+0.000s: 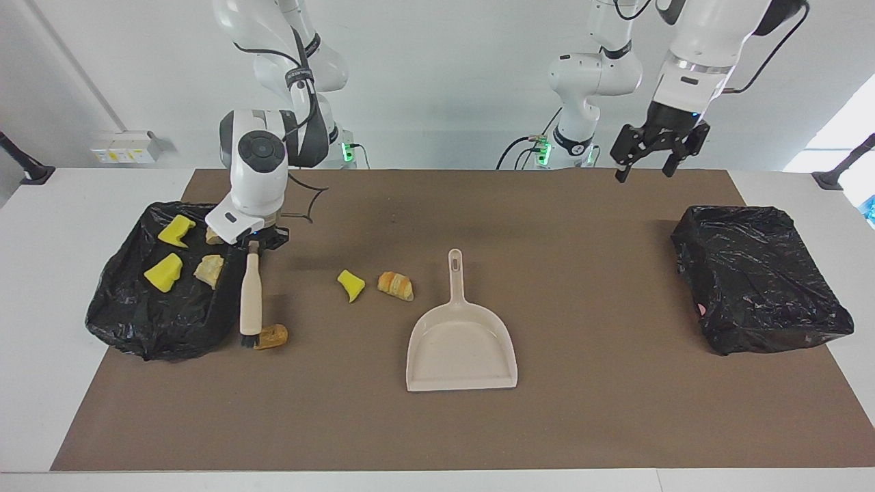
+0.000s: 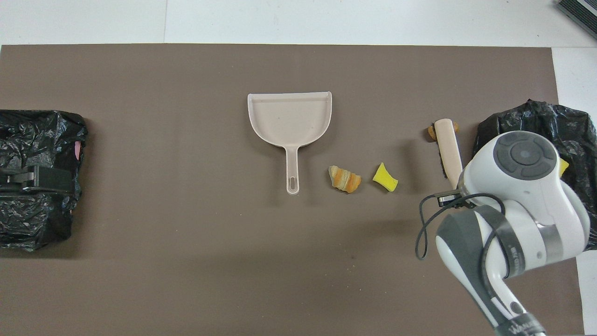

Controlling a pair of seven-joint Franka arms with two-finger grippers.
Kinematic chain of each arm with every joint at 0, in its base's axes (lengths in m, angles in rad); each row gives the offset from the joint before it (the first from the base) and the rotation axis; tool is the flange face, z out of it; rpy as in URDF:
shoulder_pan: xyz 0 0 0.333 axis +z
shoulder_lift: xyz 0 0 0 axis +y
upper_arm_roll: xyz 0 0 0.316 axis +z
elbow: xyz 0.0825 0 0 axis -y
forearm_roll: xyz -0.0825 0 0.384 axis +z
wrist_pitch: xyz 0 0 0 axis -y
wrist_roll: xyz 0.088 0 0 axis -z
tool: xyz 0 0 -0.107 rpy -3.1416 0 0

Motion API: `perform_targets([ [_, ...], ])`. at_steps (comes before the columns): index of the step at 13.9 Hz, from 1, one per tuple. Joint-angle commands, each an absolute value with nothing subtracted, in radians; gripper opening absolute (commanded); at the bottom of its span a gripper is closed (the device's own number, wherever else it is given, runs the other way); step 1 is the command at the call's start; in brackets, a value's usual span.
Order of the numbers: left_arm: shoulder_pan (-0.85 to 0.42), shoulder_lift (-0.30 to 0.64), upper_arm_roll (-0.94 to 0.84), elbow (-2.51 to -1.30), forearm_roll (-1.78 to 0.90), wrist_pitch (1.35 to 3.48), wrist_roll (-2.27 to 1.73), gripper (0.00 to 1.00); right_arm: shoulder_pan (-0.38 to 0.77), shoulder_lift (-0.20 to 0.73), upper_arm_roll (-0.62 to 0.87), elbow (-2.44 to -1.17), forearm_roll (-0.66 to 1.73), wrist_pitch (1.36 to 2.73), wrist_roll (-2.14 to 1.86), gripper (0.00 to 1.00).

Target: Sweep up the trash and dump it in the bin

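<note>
My right gripper (image 1: 254, 240) is shut on the handle end of a beige brush (image 1: 251, 292), which points down and away from the robots. Its dark bristles are held over a golden-brown bun (image 1: 272, 336). A yellow sponge wedge (image 1: 351, 284) and a striped croissant piece (image 1: 396, 285) lie on the mat between the brush and the beige dustpan (image 1: 461, 342). Several more bits, yellow sponges (image 1: 164, 271) and pastry pieces (image 1: 210, 270), lie on a crumpled black bag (image 1: 130, 307) at the right arm's end. My left gripper (image 1: 646, 164) waits raised and open, empty.
A boxy bin lined with a black bag (image 1: 762, 277) stands at the left arm's end of the brown mat (image 1: 588, 410). In the overhead view, the dustpan (image 2: 289, 119) lies flat with its handle toward the robots, and the brush (image 2: 448, 147) and bun (image 2: 431, 133) are beside the black bag (image 2: 536, 126).
</note>
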State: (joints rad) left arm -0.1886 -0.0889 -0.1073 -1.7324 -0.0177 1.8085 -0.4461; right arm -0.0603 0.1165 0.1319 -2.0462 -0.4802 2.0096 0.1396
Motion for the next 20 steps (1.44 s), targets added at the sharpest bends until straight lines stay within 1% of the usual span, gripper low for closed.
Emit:
perform_targets([
  [1,-0.293,-0.006,-0.094,-1.739,-0.015,1.905,-0.567,1.00,-0.093,0.176,0.149,-1.985,-0.540,2.029,0.127,0.00],
  [3,-0.337,-0.003,-0.094,-1.778,-0.015,1.942,-0.600,1.00,-0.094,0.198,0.152,-1.983,-0.531,2.031,0.126,0.00],
  [4,-0.362,0.015,-0.094,-1.795,-0.015,1.980,-0.601,1.00,-0.092,0.201,0.153,-1.988,-0.526,2.029,0.124,0.00],
  [7,-0.434,0.122,-0.094,-1.796,-0.015,2.158,-0.653,1.00,-0.078,0.212,0.156,-2.006,-0.476,2.028,0.091,0.00],
  [9,-0.504,0.211,-0.094,-1.795,-0.015,2.241,-0.655,1.00,-0.077,0.221,0.155,-2.006,-0.312,2.026,0.008,0.00],
  [11,-0.560,0.271,-0.094,-1.801,-0.015,2.302,-0.660,1.00,-0.066,0.219,0.161,-2.006,-0.255,2.010,-0.014,0.00],
  [14,-0.587,0.282,-0.094,-1.821,-0.015,2.336,-0.672,1.00,-0.020,0.215,0.172,-2.003,-0.138,1.980,-0.017,0.00],
  [16,-0.627,0.302,-0.094,-1.845,-0.015,2.370,-0.690,1.00,-0.005,0.212,0.172,-1.967,-0.098,1.916,-0.025,0.00],
  [18,-0.669,0.333,-0.094,-1.858,-0.015,2.384,-0.686,1.00,-0.005,0.210,0.172,-1.886,-0.097,1.812,-0.050,0.00],
  [20,-0.673,0.350,-0.094,-1.859,-0.014,2.382,-0.672,1.00,-0.018,0.206,0.170,-1.836,-0.094,1.758,-0.092,0.00],
])
